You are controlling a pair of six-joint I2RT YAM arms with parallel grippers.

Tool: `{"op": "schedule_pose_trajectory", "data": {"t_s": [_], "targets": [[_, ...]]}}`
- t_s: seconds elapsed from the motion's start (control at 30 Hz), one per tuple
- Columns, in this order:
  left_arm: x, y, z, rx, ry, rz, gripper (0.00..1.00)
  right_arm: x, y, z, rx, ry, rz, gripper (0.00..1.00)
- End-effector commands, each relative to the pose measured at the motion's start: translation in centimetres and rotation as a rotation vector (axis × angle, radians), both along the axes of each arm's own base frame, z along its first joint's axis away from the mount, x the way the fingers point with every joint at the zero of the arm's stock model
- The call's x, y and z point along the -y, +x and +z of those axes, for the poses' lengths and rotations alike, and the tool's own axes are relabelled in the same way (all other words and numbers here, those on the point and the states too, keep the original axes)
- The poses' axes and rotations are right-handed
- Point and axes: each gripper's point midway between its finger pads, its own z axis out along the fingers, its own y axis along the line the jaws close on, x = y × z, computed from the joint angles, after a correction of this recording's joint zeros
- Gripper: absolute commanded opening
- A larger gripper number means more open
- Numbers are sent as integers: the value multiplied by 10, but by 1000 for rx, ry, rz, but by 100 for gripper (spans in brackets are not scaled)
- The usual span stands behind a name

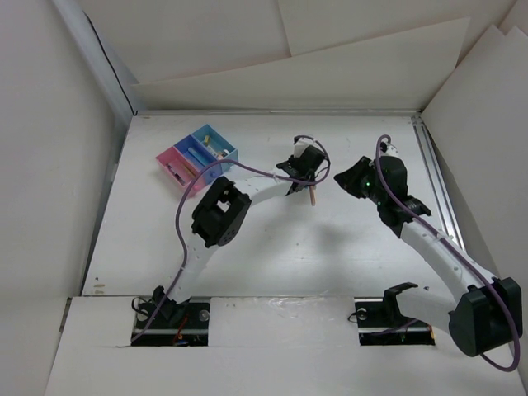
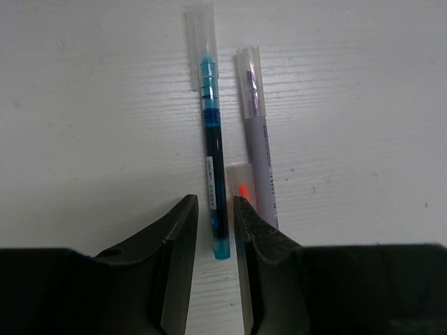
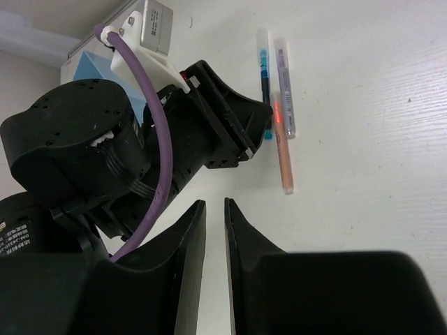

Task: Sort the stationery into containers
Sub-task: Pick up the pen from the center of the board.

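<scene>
Centre frame, the left gripper point(image 2: 215, 230) is straddling a blue pen point(image 2: 211, 167) on the bench point(image 2: 91, 125), jaws narrowly open; the right gripper point(image 3: 214, 230) is hovering, jaws nearly closed, holding nothing.

Small print runs along the blue pen point(image 2: 211, 178), too fine to read. White lettering on the left arm's motor housing point(image 3: 14, 237) is cut off and unreadable.

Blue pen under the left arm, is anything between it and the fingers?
Nothing visible: the left fingers straddle the blue pen's lower end. The orange pen and grey pen lie close alongside, by one finger.
</scene>
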Motion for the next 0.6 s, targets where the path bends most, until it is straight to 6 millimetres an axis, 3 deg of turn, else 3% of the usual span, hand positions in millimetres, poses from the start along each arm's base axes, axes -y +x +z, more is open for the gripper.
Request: {"op": "schedule_pose_trajectory", "data": {"t_s": [0.0,0.13,0.3,0.33,0.37,0.4,0.47,0.5,0.57], "targets": [[9,8,17,40,-25,-9,24,0,2,9,36,16,6,23],[7,8,1,22,5,-1,21,0,2,9,36,16,6,23],[2,9,0,26,22,14,13,0,2,9,36,16,6,23],[2,9,0,26,22,14,10,0,2,9,36,16,6,23],[-2,9,-1,30,38,28,0,0,2,9,36,16,6,23],[-7,7,-2,28,52,35,0,0,2,9,36,16,6,23],[-13,7,4,44,51,63,0,0,1,13,44,19,6,23],[-17,6,21,64,39,71,0,0,1,13,44,19,6,23],[-25,2,33,83,30,91,0,0,1,13,44,19,6,23]]}}
